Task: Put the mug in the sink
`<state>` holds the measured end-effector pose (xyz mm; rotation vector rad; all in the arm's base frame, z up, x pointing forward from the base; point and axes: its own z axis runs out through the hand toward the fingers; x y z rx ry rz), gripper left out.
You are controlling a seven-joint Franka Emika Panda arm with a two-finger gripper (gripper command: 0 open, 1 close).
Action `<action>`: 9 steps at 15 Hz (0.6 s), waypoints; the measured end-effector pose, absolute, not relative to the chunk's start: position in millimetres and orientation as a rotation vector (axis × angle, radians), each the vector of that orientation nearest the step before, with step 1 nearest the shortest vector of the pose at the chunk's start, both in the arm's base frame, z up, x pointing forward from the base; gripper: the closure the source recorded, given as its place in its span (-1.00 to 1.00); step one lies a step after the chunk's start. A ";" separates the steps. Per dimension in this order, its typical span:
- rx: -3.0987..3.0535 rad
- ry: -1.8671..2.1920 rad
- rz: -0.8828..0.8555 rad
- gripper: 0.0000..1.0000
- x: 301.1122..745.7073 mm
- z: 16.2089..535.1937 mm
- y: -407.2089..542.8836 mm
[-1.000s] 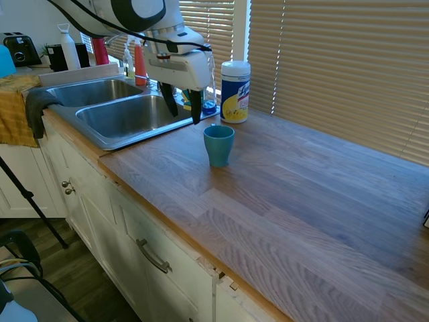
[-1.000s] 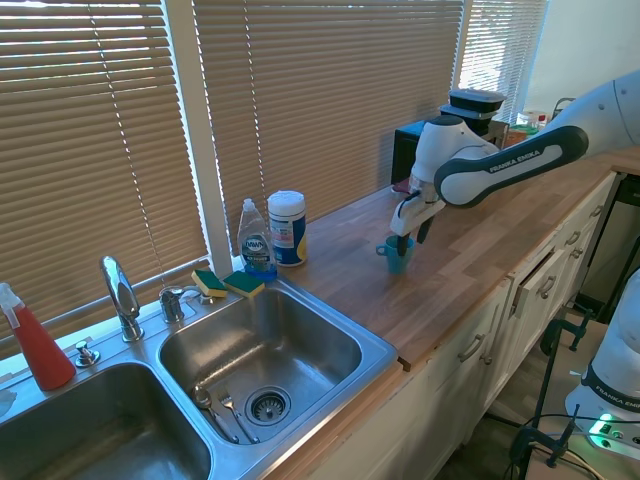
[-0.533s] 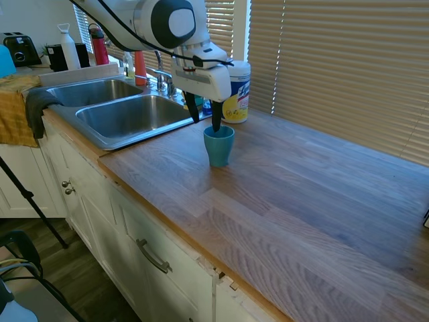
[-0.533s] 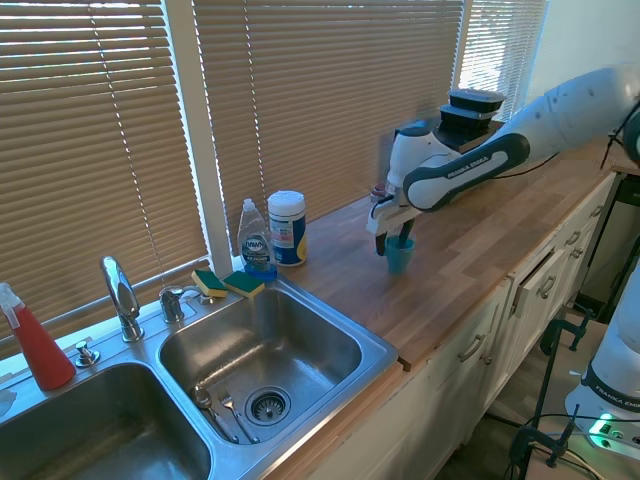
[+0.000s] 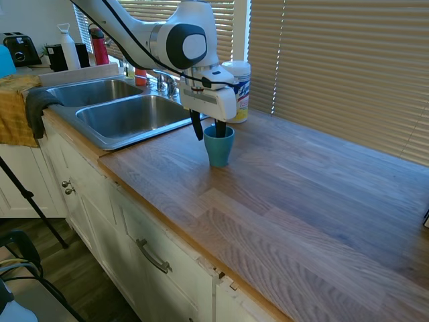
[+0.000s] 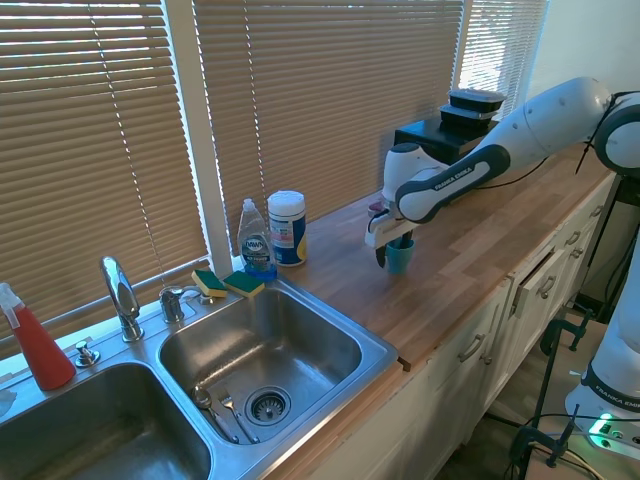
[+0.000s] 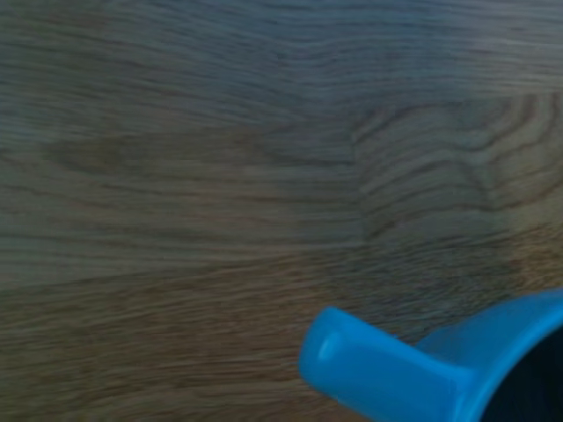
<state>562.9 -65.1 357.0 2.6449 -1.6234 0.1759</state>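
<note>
Looking first at the gripper (image 5: pixel 207 133), we see it pointing straight down over the mug (image 5: pixel 218 145), with its two dark fingers spread apart. One finger (image 5: pixel 197 127) hangs outside the mug wall on the sink side; the other dips inside the mouth, so the rim sits between them. We cannot tell whether either finger touches the wall, and nothing is gripped.

We find the mug standing upright on the wooden counter (image 5: pixel 301 194), near the sink (image 5: pixel 127 115) but clear of its raised rim. In the wrist view a blue handle (image 7: pixel 378 374) projects from the mug over the bare wood.

Behind the mug, against the blinds, we note a white-and-yellow canister (image 6: pixel 287 228), a clear soap bottle (image 6: pixel 256 240) just beside it, and two sponges (image 6: pixel 228 283) at the back corner of the near basin. That basin holds some cutlery (image 6: pixel 220 410) beside the drain. A strip of bare counter separates the mug from the sink rim. On the side away from the sink the counter runs on unobstructed, and its front edge lies well forward of the mug.
</note>
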 end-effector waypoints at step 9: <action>2.637 -1.614 0.140 1.00 561.1 350.4 -63.6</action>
